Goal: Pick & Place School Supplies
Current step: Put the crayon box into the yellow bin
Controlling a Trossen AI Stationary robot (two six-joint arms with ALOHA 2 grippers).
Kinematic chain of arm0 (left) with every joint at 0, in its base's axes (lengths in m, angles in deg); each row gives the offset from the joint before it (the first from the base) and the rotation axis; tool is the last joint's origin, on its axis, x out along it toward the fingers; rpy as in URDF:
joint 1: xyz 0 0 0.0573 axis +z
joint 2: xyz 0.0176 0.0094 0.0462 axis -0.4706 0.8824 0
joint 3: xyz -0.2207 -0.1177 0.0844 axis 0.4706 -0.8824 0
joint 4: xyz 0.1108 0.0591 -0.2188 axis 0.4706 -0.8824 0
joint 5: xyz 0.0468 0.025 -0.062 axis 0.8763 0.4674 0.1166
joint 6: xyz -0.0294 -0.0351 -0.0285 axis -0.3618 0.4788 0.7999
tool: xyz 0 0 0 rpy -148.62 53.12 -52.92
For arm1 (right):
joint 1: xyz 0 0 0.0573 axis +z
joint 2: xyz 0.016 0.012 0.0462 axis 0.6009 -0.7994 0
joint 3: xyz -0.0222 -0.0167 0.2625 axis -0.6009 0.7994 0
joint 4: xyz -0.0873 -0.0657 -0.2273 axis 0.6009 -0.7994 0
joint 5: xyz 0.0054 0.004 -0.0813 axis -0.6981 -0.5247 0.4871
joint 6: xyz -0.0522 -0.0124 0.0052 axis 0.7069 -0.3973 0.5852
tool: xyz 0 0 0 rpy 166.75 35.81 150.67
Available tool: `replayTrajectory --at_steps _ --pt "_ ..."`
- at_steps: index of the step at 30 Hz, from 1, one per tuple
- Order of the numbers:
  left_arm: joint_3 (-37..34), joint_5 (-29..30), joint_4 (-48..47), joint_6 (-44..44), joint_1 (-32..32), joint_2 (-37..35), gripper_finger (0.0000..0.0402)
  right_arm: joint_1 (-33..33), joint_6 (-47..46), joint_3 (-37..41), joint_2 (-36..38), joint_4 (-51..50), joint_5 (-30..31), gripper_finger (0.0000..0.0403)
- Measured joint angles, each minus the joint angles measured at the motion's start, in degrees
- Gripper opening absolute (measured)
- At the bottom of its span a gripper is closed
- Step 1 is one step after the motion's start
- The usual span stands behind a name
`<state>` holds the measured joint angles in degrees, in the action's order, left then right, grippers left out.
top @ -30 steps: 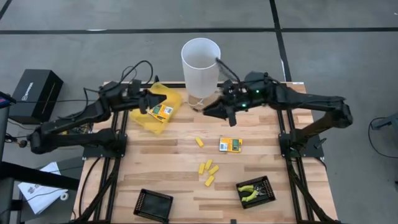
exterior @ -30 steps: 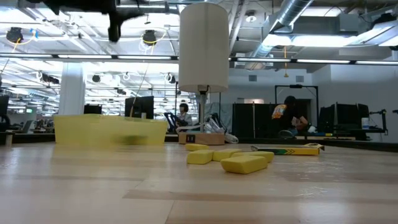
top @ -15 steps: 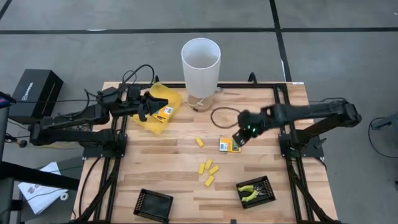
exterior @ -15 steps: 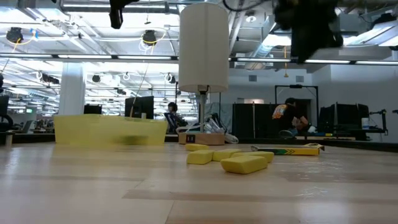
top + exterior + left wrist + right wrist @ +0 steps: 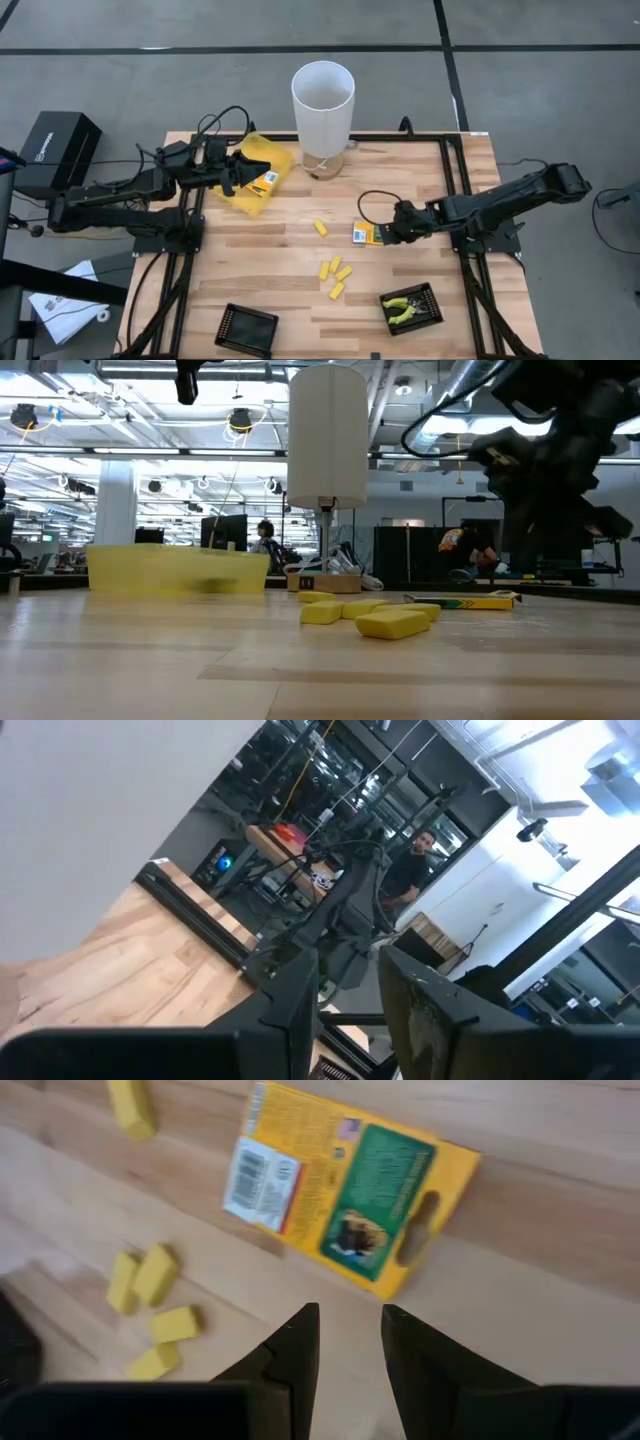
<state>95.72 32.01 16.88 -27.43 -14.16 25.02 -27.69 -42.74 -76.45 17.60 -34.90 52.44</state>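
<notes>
My right gripper (image 5: 346,1342) slightly spread, just beside yellow packet (image 5: 345,1185) | my left gripper (image 5: 348,988) raised, narrowly apart, seemingly empty

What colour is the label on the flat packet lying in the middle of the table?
Green, on the flat yellow-orange packet; right wrist view shows it best.

No legible text; packet (image 5: 345,1197) print blurred
</notes>
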Motion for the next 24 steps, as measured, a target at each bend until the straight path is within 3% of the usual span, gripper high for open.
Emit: replayTrajectory --at_steps 8,18,24 --pt "0.0 0.0 0.0 0.6 -0.2 0.0 0.0103 -3.2 3.3 0.5 -0.8 -1.3 1.6 0.0113" --pt "0.0 0.0 0.0 1.6 -0.2 0.0 0.0103 -7.0 7.7 0.5 -1.5 -0.7 1.6 0.02" --pt "0.0 0.0 0.0 1.6 -0.2 0.0 0.0103 -8.3 9.6 0.5 -3.1 -1.2 1.6 0.0198"
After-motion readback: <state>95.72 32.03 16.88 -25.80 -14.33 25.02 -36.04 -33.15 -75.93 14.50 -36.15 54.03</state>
